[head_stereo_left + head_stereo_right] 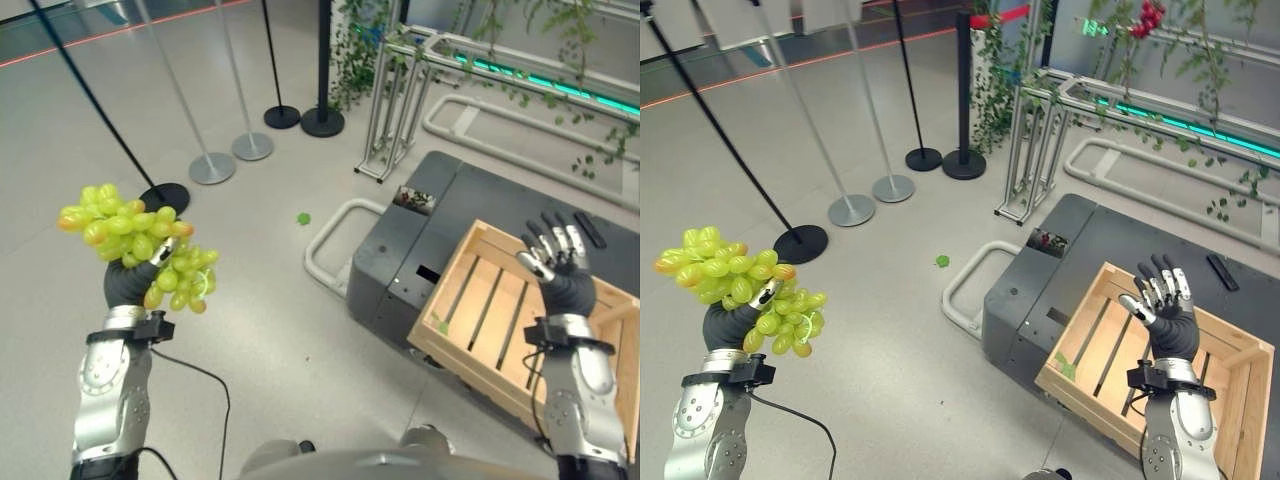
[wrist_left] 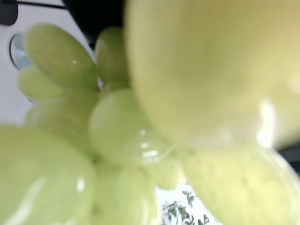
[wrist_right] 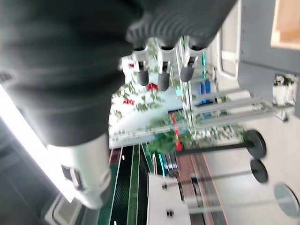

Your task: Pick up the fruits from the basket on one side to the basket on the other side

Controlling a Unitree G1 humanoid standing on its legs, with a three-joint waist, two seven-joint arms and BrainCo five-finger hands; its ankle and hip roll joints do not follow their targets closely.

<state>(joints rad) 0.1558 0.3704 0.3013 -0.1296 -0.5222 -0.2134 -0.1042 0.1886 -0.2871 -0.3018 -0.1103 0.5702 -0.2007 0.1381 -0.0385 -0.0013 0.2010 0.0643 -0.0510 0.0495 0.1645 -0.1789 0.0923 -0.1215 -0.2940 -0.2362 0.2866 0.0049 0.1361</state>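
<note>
One bunch of yellow-green grapes, one slatted pale wooden crate, one dark grey metal cabinet, two silver barrier posts on round silver bases, three black barrier posts on round black bases, and two robot hands are visible.

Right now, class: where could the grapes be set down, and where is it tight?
The wooden crate's slatted floor lies bare, bordered by its side walls. The right hand hovers open over its far end. The left hand holds the grapes.
</note>
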